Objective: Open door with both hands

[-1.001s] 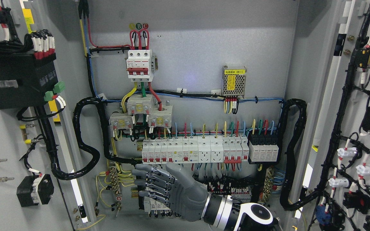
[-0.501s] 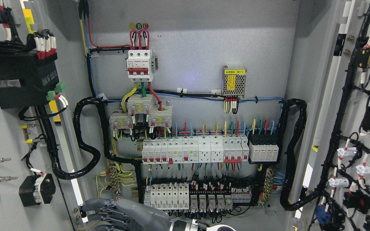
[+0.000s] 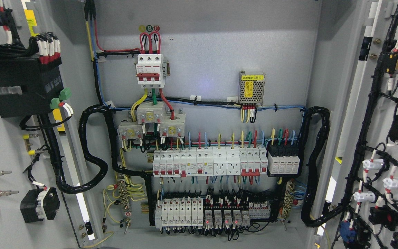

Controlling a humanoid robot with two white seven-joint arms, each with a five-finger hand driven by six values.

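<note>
1. Neither hand shows in the head view, so whether each is released or clenched cannot be told.
2. The left door (image 3: 2, 145) stands swung wide at the picture's left, the right door (image 3: 385, 138) likewise at its right, long edges upright.
3. Between them the cabinet interior (image 3: 212, 58) lies bare, breaker row (image 3: 209, 162) across its middle.
4. Judged so, the opening looks done; which arm is nearer either door cannot be told.
</note>
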